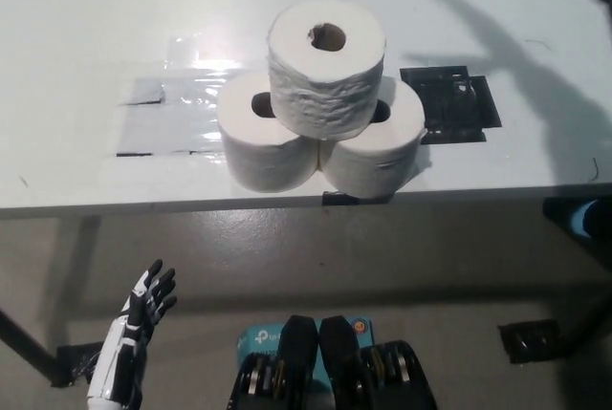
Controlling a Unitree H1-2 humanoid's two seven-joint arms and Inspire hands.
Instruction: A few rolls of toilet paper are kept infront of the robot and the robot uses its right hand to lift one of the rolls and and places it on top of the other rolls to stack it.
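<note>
Three white toilet paper rolls stand near the front edge of the white table (86, 18). The top roll (325, 71) rests upright on the left lower roll (260, 147) and the right lower roll (382, 152), bridging both, with its core hole facing up. Nothing touches the stack. My black right hand is out of the picture; only a dark sliver at the top right corner and the arm's shadow (507, 37) on the table show. My white left hand (143, 319) hangs low at the lower left, below the table edge, fingers apart and holding nothing.
A black tape patch (449, 104) lies on the table right of the stack. A shiny clear and grey taped area (163, 109) lies to its left. Below the table edge is grey floor, with a teal box (260, 338) near my body.
</note>
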